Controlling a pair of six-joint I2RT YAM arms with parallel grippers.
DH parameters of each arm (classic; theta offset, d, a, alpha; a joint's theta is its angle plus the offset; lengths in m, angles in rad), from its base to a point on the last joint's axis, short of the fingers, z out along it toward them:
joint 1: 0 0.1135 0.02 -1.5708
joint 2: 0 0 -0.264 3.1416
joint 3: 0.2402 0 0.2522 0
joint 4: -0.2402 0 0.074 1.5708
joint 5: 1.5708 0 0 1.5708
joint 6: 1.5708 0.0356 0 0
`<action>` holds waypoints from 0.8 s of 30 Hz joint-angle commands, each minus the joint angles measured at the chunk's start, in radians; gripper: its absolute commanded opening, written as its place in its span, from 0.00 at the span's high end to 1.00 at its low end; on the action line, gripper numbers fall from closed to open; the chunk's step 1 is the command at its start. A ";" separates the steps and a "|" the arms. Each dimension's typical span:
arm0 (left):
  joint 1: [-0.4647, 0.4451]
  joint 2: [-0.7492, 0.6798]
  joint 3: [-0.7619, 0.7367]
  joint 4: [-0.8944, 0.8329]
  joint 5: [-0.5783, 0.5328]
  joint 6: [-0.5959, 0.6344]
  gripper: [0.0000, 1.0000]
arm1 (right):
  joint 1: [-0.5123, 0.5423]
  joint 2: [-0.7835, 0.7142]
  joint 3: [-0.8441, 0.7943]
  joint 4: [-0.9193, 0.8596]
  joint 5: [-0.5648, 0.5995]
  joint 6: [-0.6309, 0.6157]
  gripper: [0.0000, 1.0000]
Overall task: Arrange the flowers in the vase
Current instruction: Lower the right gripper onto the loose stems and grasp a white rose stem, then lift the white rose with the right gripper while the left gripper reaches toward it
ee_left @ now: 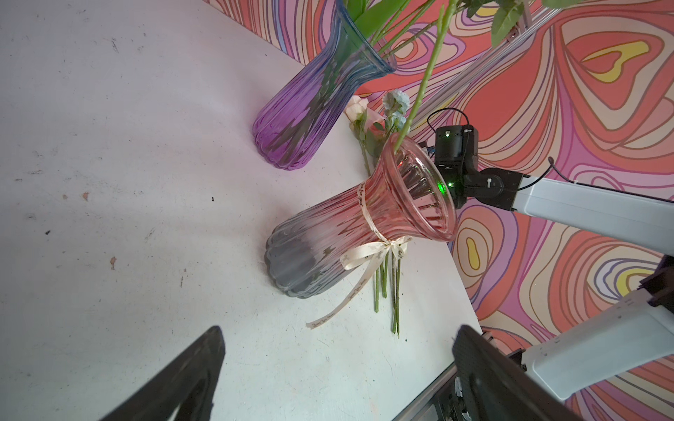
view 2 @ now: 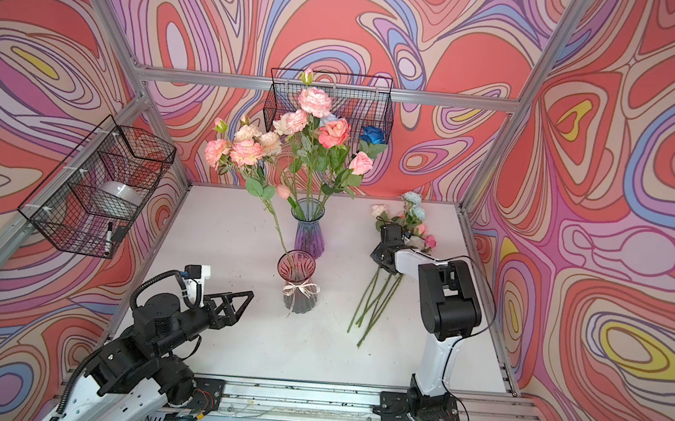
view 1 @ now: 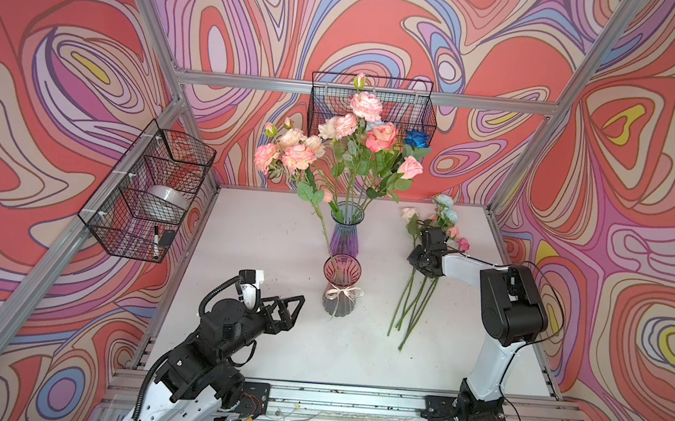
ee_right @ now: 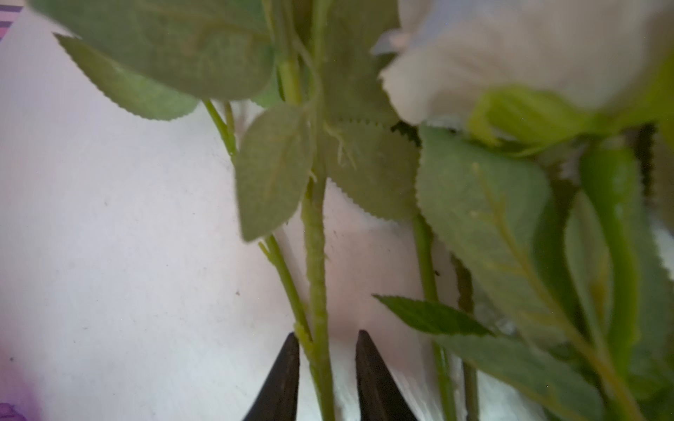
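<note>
A purple glass vase (view 1: 345,233) (view 2: 308,234) at the back holds a tall bunch of pink, peach, cream and dark blue flowers (view 1: 359,138). In front of it stands a pink-and-grey vase (view 1: 338,286) (ee_left: 350,233) with a ribbon and one leaning stem. Several loose flowers (view 1: 412,309) (view 2: 373,302) lie on the table to the right. My right gripper (view 1: 418,268) (ee_right: 326,337) reaches down onto them. Its jaws stand narrowly apart around two green stems (ee_right: 315,255), with a small gap left on one side. My left gripper (view 1: 295,312) (ee_left: 339,331) hovers wide open left of the ribboned vase, holding nothing.
A black wire basket (view 1: 145,190) on the left frame holds a tape roll and a marker. Another wire basket (view 1: 415,110) hangs on the back wall behind the blooms. The white table (view 1: 249,245) is bounded by aluminium rails and patterned walls.
</note>
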State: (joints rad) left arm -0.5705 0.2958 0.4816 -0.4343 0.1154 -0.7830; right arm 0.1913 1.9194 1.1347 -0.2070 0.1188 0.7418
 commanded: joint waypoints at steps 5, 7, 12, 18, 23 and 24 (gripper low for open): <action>-0.005 -0.006 -0.006 0.002 0.000 -0.012 0.00 | -0.004 -0.045 -0.023 0.020 0.017 -0.018 0.99; -0.005 -0.006 -0.005 0.003 -0.001 -0.013 0.00 | -0.004 -0.082 -0.044 0.034 0.021 -0.028 1.00; -0.006 -0.001 -0.005 0.009 0.003 -0.015 0.00 | -0.003 -0.194 -0.105 0.064 -0.005 -0.047 1.00; -0.005 0.008 0.002 0.014 0.006 -0.015 0.00 | 0.002 -0.349 -0.208 0.104 -0.092 -0.063 1.00; -0.005 0.012 0.011 0.012 0.008 -0.012 0.00 | 0.009 -0.508 -0.308 0.110 -0.156 -0.087 1.00; -0.005 0.013 0.012 0.013 0.010 -0.012 0.00 | 0.010 -0.535 -0.325 0.109 -0.169 -0.089 1.00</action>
State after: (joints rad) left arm -0.5705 0.3038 0.4816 -0.4335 0.1165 -0.7898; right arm 0.1947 1.4475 0.8505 -0.1181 0.0040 0.6811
